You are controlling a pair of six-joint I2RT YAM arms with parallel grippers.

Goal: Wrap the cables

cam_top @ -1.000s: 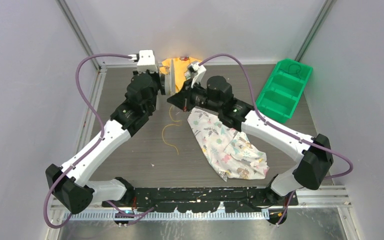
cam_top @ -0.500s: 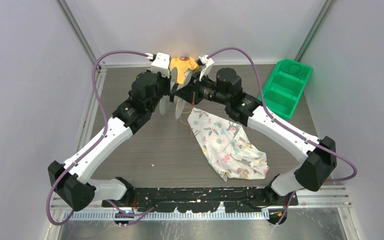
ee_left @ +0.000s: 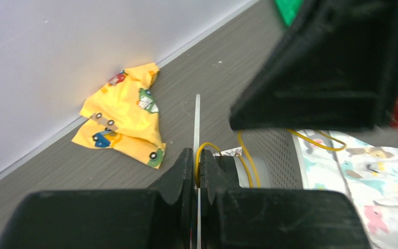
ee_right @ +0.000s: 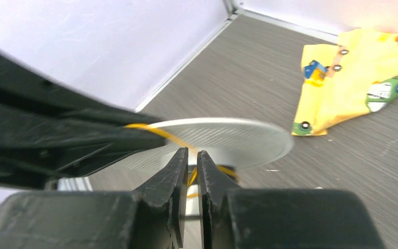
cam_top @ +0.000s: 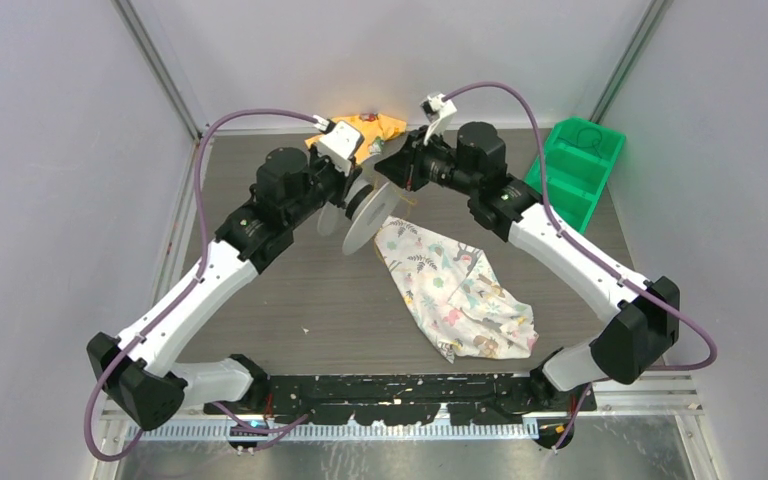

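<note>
Just past table [cam_top: 260, 300] centre toward 12 o'clock in the overhead view: a grey two-disc spool [cam_top: 365, 212], held tilted between the two arms. Clamped tight on one thin rim of it, seen edge-on in the left wrist view: the left gripper [ee_left: 197, 158], with no gap beyond the rim's own thickness. Reaching in from 2 o'clock of the spool: the right gripper [ee_right: 193, 158], jaws only a narrow slit apart. In that slit, a strand of the cable [ee_right: 192, 177] (pinched or merely passing through, cannot tell). More of the same thin yellow-orange cable across the disc face toward the left arm's fingers, looped over the rim just beside them, and across the spool's core. Another strand trailing off toward 4 o'clock, over the edge of the patterned cloth [cam_top: 455, 295]. That cloth crumpled on the table at 5 o'clock of the spool. At 12 o'clock, against the back wall: a yellow cloth [cam_top: 372, 126] printed with small cars. At 3 o'clock, by the table's right edge: a green bin [cam_top: 570, 180] with compartments, well apart from both grippers.
</note>
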